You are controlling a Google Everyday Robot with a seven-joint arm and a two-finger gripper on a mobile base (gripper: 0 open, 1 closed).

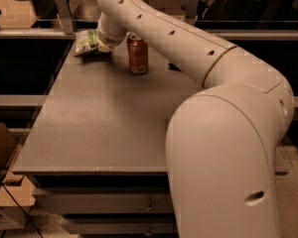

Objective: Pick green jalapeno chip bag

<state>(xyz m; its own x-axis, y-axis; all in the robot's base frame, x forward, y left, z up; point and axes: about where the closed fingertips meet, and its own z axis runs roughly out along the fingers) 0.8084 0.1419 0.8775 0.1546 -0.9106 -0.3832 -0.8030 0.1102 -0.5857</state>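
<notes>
The green jalapeno chip bag [86,40], light green with white patches, is at the far left corner of the grey table [104,118]. My gripper [104,47] is at the bag's right end, closing on it. The wrist hides most of the gripper. The red-orange soda can [137,54] stands upright just right of the gripper, apart from the bag.
My white arm [198,58] sweeps from the lower right across the table's right half. A dark flat object [173,66] peeks out behind the arm, right of the can. A rail with metal posts [63,6] runs behind the table. Cardboard boxes [2,152] stand on the floor at left.
</notes>
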